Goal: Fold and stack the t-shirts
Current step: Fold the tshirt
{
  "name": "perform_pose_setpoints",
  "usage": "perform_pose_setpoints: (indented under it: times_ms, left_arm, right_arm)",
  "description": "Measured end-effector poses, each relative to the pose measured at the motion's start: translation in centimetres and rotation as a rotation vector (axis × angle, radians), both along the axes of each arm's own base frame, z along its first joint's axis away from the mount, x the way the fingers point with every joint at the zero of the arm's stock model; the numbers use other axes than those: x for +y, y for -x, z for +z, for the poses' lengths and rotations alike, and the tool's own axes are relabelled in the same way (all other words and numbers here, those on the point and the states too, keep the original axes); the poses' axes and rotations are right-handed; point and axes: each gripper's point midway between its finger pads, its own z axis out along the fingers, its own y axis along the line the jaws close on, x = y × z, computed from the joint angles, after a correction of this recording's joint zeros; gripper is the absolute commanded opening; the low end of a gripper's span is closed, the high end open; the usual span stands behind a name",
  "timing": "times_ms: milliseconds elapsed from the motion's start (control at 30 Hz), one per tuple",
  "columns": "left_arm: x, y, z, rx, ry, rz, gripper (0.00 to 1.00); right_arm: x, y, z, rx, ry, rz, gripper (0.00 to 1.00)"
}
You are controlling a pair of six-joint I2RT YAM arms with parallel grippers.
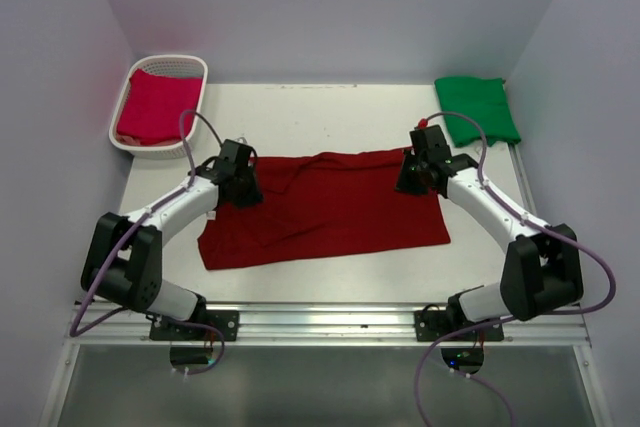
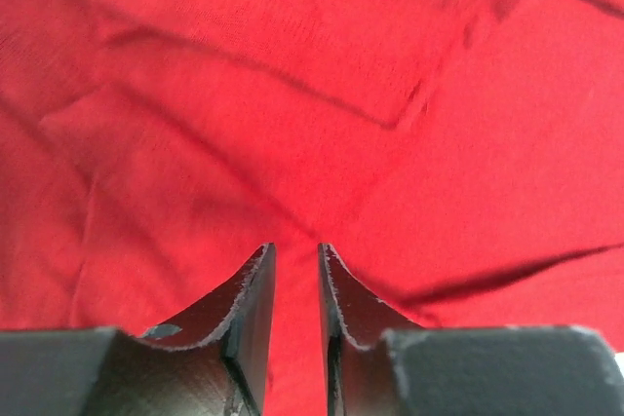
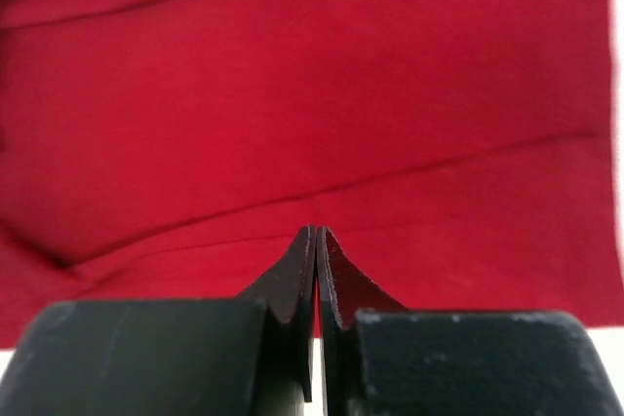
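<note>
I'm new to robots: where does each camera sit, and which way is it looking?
Top: overhead, behind the robot, looking down at the table, maroon shirt, green shirt and basket; left arm and right arm show.
Left wrist: on the left arm, facing down at the maroon shirt; left gripper slightly open.
Right wrist: on the right arm, facing the same shirt; right gripper shut.
Shared: all three see the maroon shirt.
</note>
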Motion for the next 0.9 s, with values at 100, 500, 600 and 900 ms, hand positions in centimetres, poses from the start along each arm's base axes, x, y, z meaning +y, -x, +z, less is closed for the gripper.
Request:
perform_pose_setpoints:
  times_ms: [100, 500, 600, 900]
  left_arm:
    - [-0.5, -1.1, -0.9, -0.01, 0.01, -0.004, 0.21]
    - [-2.0, -0.7, -0.5, -0.005, 0.036, -0.026, 0.32]
    - [-1.9, 2.6, 1.0, -0.018, 0.054, -0.036, 0.38]
    - [-0.9, 8.0, -0.1, 0.04, 0.067, -0.008, 0.38]
  right_arm:
    - [1.9, -0.8, 0.6, -0.043, -0.056, 0.058, 0.0]
    - [5.6, -1.8, 0.7, -0.066, -0.136, 0.195, 0.0]
    - [5.5, -1.7, 0.4, -0.06, -0.129, 0.202, 0.0]
    - [5.4, -1.4, -1.8, -0.001, -0.11, 0.198, 0.0]
